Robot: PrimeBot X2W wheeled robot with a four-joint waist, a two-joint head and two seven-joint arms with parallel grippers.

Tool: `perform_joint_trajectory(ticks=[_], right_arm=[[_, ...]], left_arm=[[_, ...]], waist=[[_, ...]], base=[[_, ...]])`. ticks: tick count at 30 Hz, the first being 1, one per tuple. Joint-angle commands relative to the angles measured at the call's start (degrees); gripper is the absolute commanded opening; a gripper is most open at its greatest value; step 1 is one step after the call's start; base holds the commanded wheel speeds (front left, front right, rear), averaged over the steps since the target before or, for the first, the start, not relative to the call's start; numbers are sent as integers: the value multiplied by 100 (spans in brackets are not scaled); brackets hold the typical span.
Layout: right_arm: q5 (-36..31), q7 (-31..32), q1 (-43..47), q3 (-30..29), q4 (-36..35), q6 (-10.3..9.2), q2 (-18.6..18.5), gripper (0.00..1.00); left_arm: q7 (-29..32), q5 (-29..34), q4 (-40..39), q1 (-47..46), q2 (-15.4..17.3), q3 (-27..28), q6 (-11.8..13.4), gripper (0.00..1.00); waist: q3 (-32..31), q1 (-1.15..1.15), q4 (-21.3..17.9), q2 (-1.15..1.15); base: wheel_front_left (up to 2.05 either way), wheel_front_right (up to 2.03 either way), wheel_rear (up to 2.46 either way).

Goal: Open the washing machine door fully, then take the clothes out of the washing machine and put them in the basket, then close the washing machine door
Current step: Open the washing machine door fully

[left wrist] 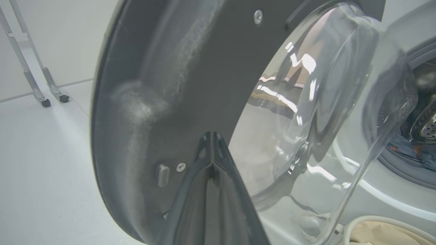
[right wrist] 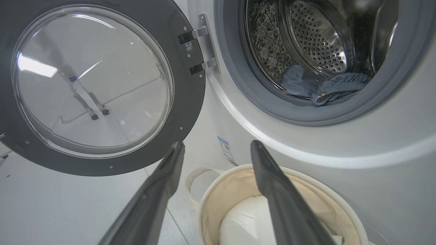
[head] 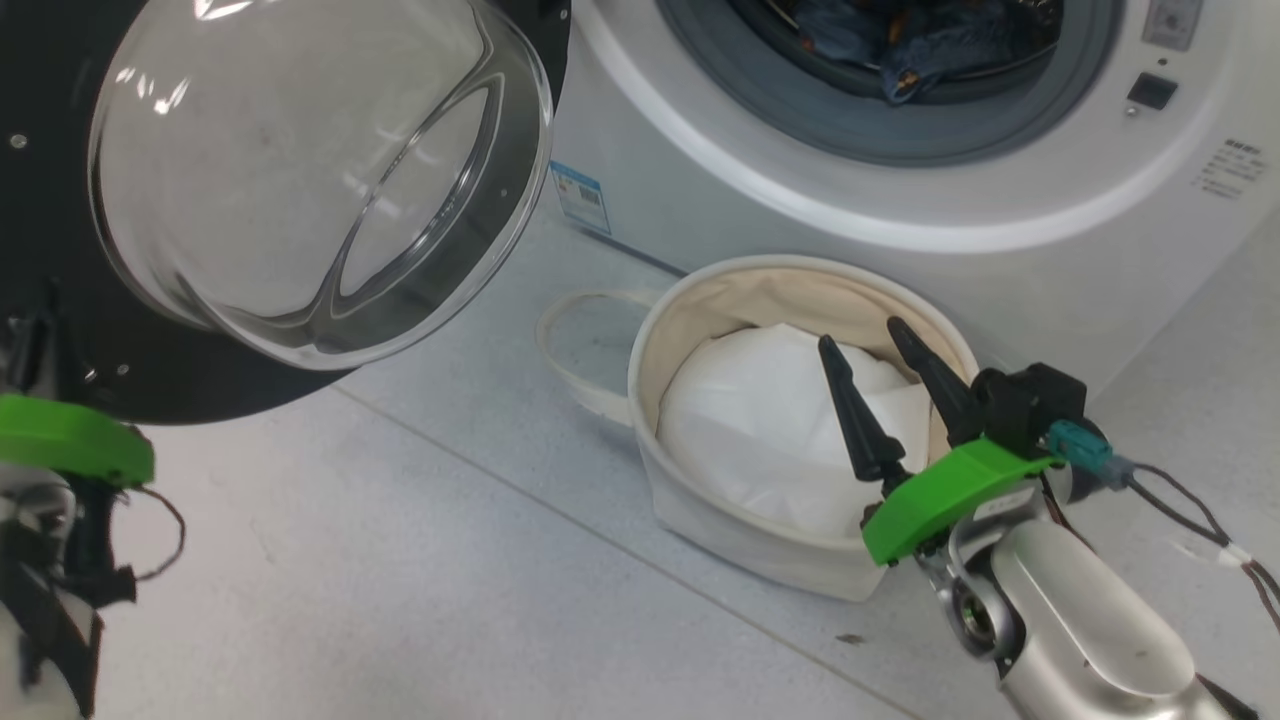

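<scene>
The washing machine door (head: 300,190) stands wide open, so grabbing laundry looks like the next job. The left gripper (left wrist: 213,144) is pinched together right by the door's inner face; can't tell if it touches. The right gripper (head: 862,336) hovers over the basket (head: 800,266), fingers spread. The clothes (right wrist: 323,90) sit at the drum's front lip in the washing machine (head: 900,225). I'd go in low over the rubber rim and pinch a thick fold.

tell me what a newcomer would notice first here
The washing machine door, clear glass bulging, hangs wide open at the head view's upper left. Blue clothes lie at the drum's bottom lip, and the open right gripper hovers over the cream basket on the floor below.
</scene>
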Motion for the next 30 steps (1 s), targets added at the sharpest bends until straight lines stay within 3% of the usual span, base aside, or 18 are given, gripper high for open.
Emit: perform_joint_trajectory(ticks=[1, 2, 11, 18, 30], right_arm=[[47, -85, 107, 49, -135, 6, 85, 100], [66, -105, 138, 42, -124, 6, 93, 100], [178, -260, 431, -99, -135, 6, 89, 100], [267, -327, 760, -293, -298, 6, 62, 100], [310, -278, 1005, -446, -533, 6, 44, 100]], left_arm=[[-64, 26, -224, 14, 327, 129, -37, 62], [-65, 16, -322, 79, 288, 76, -46, 100], [169, -113, -1775, 909, -128, -459, -71, 100], [586, -217, -2917, 1647, -321, -708, 25, 100], [538, -176, -3195, 2184, -381, -833, 181, 100]], waist=[[-94, -1, -30, 0], [-139, -1, -46, 0], [-581, -1, -315, 0], [-952, -1, -857, 0], [-1231, -1, -1818, 0]], base=[[0, 0, 0], [0, 0, 0], [0, 0, 0], [0, 0, 0], [0, 0, 0]])
